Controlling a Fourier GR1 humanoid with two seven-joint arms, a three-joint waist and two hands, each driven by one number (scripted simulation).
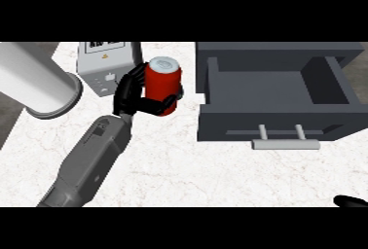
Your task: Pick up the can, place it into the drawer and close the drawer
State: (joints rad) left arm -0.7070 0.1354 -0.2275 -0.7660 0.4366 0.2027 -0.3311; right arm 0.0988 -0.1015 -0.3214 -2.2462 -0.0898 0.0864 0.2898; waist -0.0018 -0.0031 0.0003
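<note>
Grasp done: my left hand (135, 97) has its fingers curled round the red can (164, 83), left of the open drawer (273, 121). I still need to place it and close. Right hand (352, 201) barely shows; fingers unreadable.

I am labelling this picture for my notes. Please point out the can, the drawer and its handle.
can (164, 80): head view, red side wall below the silver top.
drawer (266, 90): head view, bare inner floor of the open drawer.
handle (285, 144): head view, middle of the light grey bar.
</note>
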